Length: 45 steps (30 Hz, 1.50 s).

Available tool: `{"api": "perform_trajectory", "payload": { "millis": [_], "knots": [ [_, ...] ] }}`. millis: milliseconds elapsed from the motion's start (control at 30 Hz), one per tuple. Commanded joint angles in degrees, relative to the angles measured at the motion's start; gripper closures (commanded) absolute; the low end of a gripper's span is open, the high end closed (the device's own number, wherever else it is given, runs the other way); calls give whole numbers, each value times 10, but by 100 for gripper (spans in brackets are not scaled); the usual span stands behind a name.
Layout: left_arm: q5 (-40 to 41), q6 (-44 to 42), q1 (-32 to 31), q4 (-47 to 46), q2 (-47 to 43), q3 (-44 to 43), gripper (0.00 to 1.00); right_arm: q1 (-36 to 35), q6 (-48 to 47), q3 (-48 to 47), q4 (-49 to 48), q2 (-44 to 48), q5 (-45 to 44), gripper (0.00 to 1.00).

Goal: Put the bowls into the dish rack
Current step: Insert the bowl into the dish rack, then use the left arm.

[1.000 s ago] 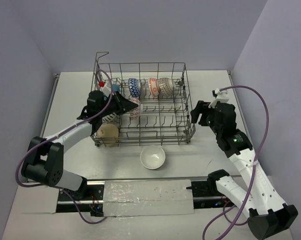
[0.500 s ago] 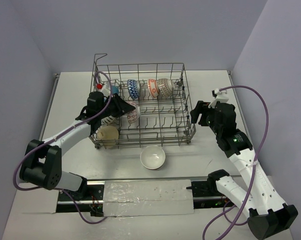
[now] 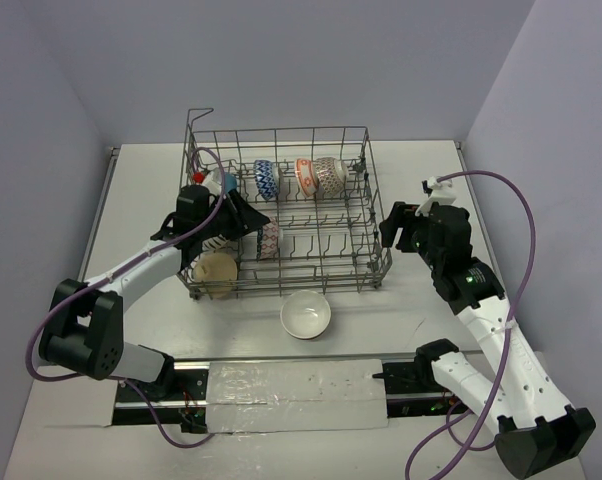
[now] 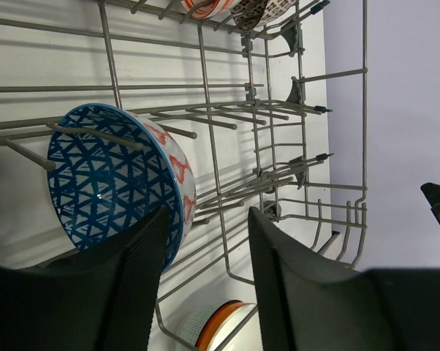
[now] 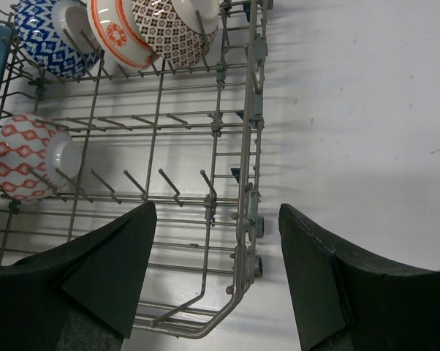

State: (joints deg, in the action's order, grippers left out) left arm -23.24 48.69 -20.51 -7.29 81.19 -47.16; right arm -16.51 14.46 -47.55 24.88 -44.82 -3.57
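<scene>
The dish rack (image 3: 281, 128) stands mid-table. Three patterned bowls lean in its back row: blue (image 3: 268, 178), orange-red (image 3: 306, 175) and brown (image 3: 331, 173). A bowl with red diamonds outside and a blue lattice inside (image 3: 269, 238) (image 4: 110, 183) rests on edge among the tines. My left gripper (image 3: 253, 218) (image 4: 209, 263) hovers open just beside it, one finger next to its rim, the rim between the jaws. An orange-banded bowl, white inside (image 3: 306, 314), sits on the table before the rack. My right gripper (image 3: 389, 225) (image 5: 216, 270) hangs open and holds nothing, over the rack's right front corner (image 5: 248, 161).
A tan bowl (image 3: 217, 270) lies in the rack's front left corner, with a dark-patterned bowl (image 3: 214, 241) behind it under my left arm. The orange-banded bowl (image 4: 220, 329) shows below the left jaws. The back-row bowls (image 5: 121, 33) and the red-diamond bowl (image 5: 26, 153) show in the right wrist view.
My left jaws have spread apart and let go of the red-and-blue bowl, which now stands in the tines. The right arm has not moved.
</scene>
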Motion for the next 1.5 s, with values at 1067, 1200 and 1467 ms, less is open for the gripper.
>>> {"api": "perform_trajectory", "payload": {
  "millis": [1067, 1200, 1467],
  "knots": [
    [155, -235, -141, 158, -142, -168, 41, -3, -6, -14, -21, 2, 4, 25],
    [140, -324, -193, 283, -131, -229, 43, -4, -6, -13, -21, 5, 1, 25],
    [148, -358, -303, 359, -145, -189, 44, -3, -2, -11, -24, 16, -13, 25]
  ]
}}
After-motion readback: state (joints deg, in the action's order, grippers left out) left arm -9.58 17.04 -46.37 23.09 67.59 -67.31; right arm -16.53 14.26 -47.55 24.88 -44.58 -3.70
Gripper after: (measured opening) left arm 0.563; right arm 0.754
